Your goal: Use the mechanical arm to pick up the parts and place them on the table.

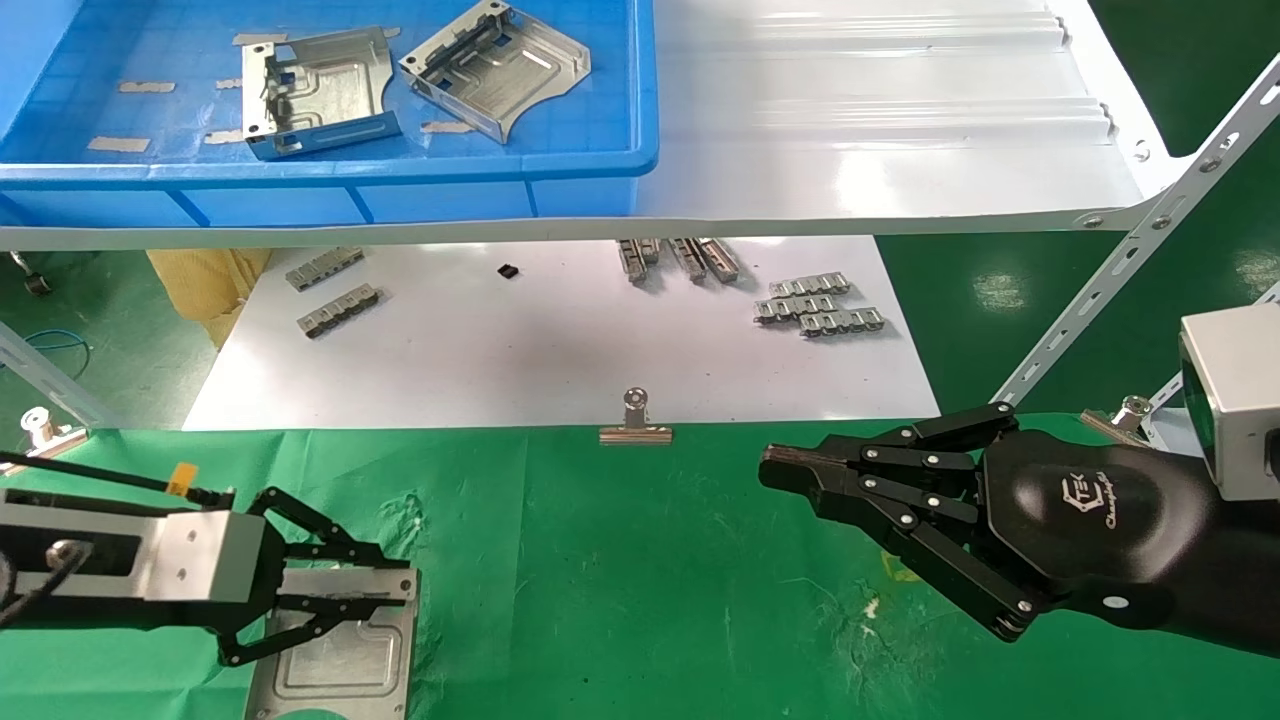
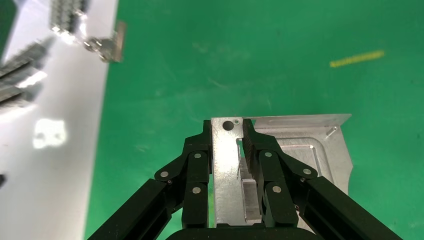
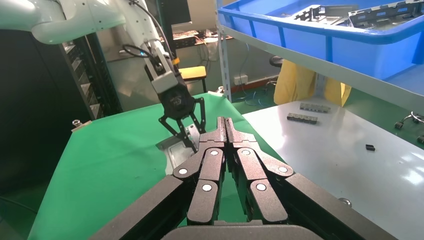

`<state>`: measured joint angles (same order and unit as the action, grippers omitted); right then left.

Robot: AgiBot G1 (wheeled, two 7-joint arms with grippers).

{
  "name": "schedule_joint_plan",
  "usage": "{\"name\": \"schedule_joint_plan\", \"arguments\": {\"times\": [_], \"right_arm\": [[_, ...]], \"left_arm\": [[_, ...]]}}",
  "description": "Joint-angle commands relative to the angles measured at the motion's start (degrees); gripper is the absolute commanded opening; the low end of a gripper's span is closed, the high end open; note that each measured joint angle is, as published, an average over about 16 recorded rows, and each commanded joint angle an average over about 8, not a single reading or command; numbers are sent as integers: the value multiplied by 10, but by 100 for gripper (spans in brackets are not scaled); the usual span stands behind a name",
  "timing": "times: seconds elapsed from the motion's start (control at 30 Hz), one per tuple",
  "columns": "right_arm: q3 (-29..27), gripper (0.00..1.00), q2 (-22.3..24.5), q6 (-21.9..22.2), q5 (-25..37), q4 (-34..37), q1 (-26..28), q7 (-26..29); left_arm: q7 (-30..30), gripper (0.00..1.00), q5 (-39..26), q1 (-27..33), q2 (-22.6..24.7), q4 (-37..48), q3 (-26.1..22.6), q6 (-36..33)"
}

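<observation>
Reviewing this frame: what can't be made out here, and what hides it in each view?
- Head view: the near end of the part under the left gripper is cut off by the picture's edge.
- Left wrist view: the part's side wall is clamped between the fingers, which cover where they touch it.
- Right wrist view: the right gripper is shut; the table below it is hidden.
- Head view: the blue bin's far end is out of frame.

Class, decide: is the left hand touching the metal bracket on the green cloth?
Touching. The left wrist view shows the left hand with fingers pressed on both sides of the bracket's folded wall.
</observation>
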<state>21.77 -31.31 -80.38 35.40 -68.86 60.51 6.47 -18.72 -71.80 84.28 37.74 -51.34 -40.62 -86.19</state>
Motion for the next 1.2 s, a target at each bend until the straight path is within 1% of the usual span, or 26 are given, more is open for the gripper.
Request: {"name": "schedule_joint_plan", "arguments": {"times": [0.03,0.13,0.17,0.27,0.4,0.43,0.53,0.7,0.8,0.9,1.03,1.07,1.1,1.2], "right_arm": [[0,0,0,0,0,0,0,0],[0,0,0,0,0,0,0,0],[0,0,0,0,0,0,0,0],[0,0,0,0,0,0,0,0],[0,0,0,0,0,0,0,0],[0,0,0,0,0,0,0,0],[0,0,0,0,0,0,0,0],[0,0,0,0,0,0,0,0],[0,0,0,0,0,0,0,0],[0,0,0,0,0,0,0,0],[0,0,0,0,0,0,0,0],[0,3,0,0,0,0,0,0],[0,14,0,0,0,0,0,0],[0,51,0,0,0,0,0,0]], "left_arm": [[-12,0,-6,1,8,17,-4,-3],[-29,0,-14,5,18,41,-7,-1],[-35,7,-17,6,21,49,-8,0],[-49,38,-21,10,30,71,-10,0],[-64,87,-24,15,39,97,-12,-2],[-68,94,-24,16,41,103,-12,-3],[-80,100,-25,20,45,119,-12,-5],[-102,100,-25,27,53,141,-11,-5],[-105,100,-20,33,54,150,-7,-7],[-90,100,-4,39,52,154,-1,-17],[-41,100,35,42,42,140,9,-35],[-24,100,49,40,39,132,10,-40],[-5,100,66,37,36,123,11,-44],[47,100,112,26,23,90,9,-50]]}}
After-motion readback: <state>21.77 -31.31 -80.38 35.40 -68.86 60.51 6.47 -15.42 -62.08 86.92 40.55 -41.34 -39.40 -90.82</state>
